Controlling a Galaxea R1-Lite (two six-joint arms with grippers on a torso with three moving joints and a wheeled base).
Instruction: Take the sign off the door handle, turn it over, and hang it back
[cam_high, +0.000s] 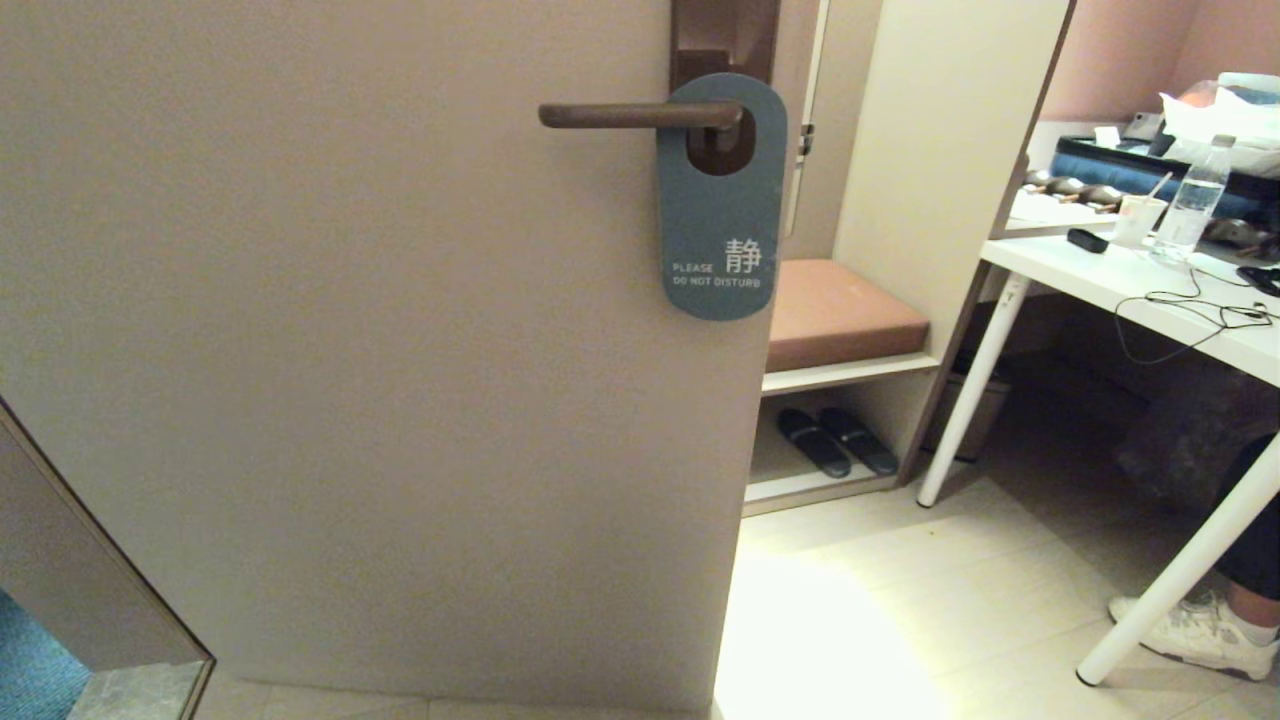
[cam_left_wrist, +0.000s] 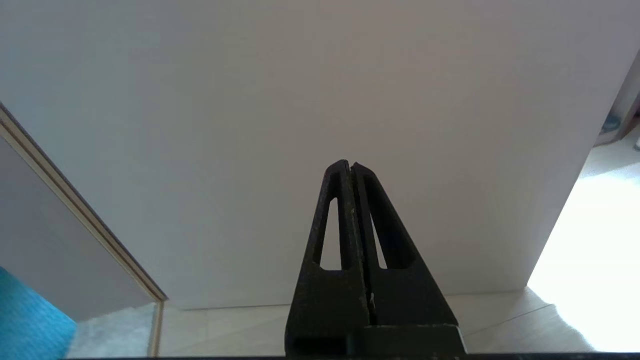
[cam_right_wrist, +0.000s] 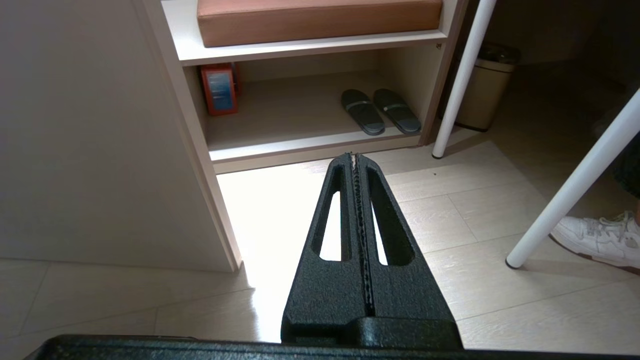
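The sign (cam_high: 722, 215) hangs by its round hole on the door handle (cam_high: 630, 115), slate-blue face out, reading "PLEASE DO NOT DISTURB". The handle is a brown lever on a dark backplate (cam_high: 723, 35) near the door's right edge. Neither arm shows in the head view. My left gripper (cam_left_wrist: 349, 164) is shut and empty, low down, facing the plain door panel (cam_left_wrist: 320, 100). My right gripper (cam_right_wrist: 354, 155) is shut and empty too, low above the floor, pointing at the shoe shelf. The sign and handle appear in neither wrist view.
Right of the door stands a niche with a brown cushion (cam_high: 840, 312) and dark slippers (cam_high: 836, 441) on a lower shelf. A white desk (cam_high: 1130, 285) with a bottle, cup and cables stands further right. A person's white shoe (cam_high: 1195, 632) rests by a desk leg.
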